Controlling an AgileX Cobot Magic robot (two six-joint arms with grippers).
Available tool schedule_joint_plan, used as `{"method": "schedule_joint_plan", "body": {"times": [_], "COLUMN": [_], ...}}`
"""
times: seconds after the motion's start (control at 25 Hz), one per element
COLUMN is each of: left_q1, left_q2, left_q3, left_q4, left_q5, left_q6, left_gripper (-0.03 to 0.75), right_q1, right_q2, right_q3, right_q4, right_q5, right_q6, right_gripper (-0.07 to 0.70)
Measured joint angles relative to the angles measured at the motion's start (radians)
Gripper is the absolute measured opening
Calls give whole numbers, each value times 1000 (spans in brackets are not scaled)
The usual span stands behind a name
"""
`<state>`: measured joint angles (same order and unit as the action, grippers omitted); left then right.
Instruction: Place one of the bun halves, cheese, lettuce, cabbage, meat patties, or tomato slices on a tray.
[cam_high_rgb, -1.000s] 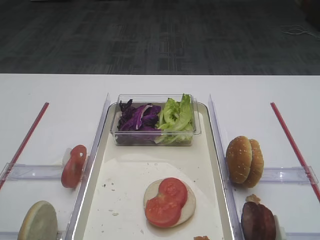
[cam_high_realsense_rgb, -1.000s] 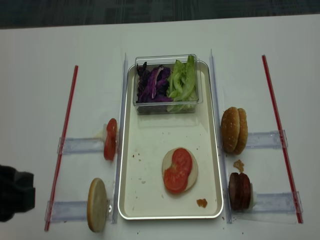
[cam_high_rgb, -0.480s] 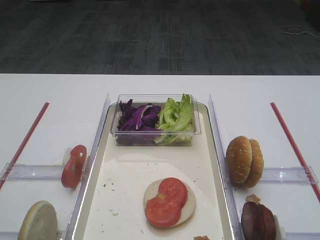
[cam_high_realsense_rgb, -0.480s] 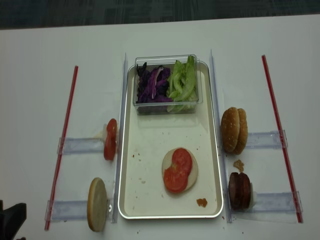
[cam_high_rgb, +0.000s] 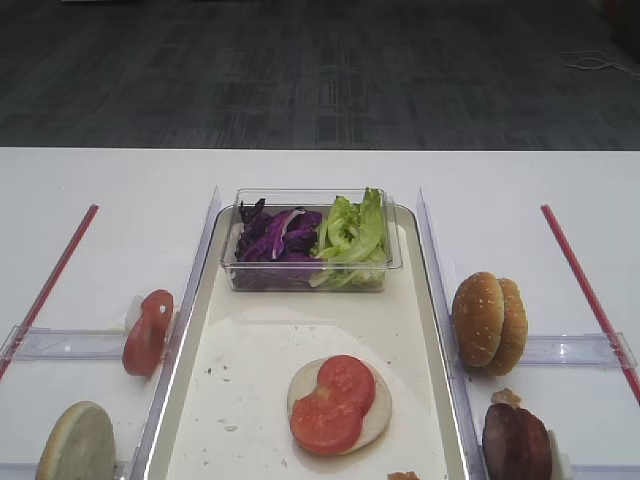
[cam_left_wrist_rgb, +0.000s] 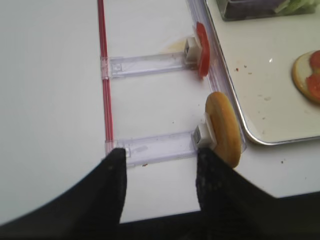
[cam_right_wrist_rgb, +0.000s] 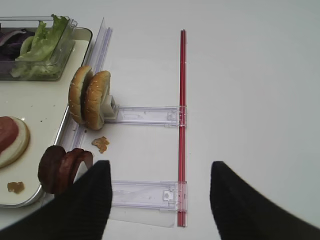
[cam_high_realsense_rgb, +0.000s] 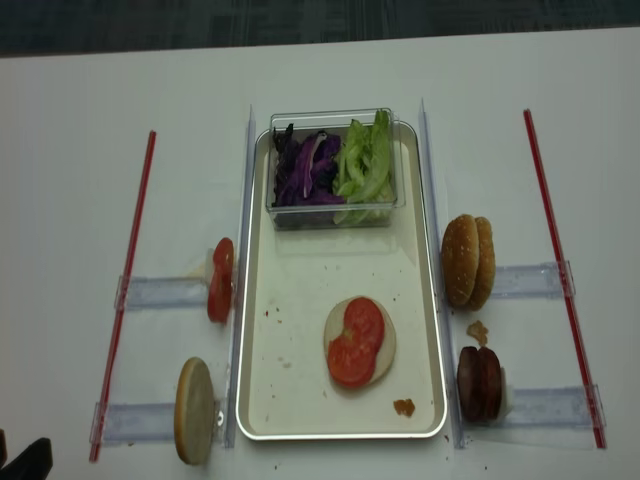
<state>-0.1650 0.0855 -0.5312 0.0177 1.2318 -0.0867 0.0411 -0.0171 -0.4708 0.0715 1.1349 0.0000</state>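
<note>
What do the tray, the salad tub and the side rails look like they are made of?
The tray: probably metal, with a shiny silvery rim around a matte cream floor that could be a coating or liner. The tub: clear glossy plastic, since the leaves show through its walls. The rails: clear moulded plastic; the table shows through them.

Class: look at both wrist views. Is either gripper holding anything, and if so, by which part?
Nothing is held. The left gripper and the right gripper both stand open above the white table, with nothing between their fingers.
</note>
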Motion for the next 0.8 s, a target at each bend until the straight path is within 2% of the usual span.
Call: {"method": "schedule_joint_plan", "body": {"times": [0.16,0.44,0.8], "left_q1": [0,0,0], "left_q2": [-82,-101,-101], "left_q3": [30,43,43], "left_q4": [-18,-53,-55], "left_q5": [-33,-45,-48], "left_q6": [4,81,98], "left_gripper": [307,307,307], "right_q1": [0,0,0], "right_q2": [0,0,0], "right_q3": [0,0,0], "right_q4": [0,0,0], "right_q5": [0,0,0], "right_q6": [0,0,0], "right_gripper": [450,450,450]}}
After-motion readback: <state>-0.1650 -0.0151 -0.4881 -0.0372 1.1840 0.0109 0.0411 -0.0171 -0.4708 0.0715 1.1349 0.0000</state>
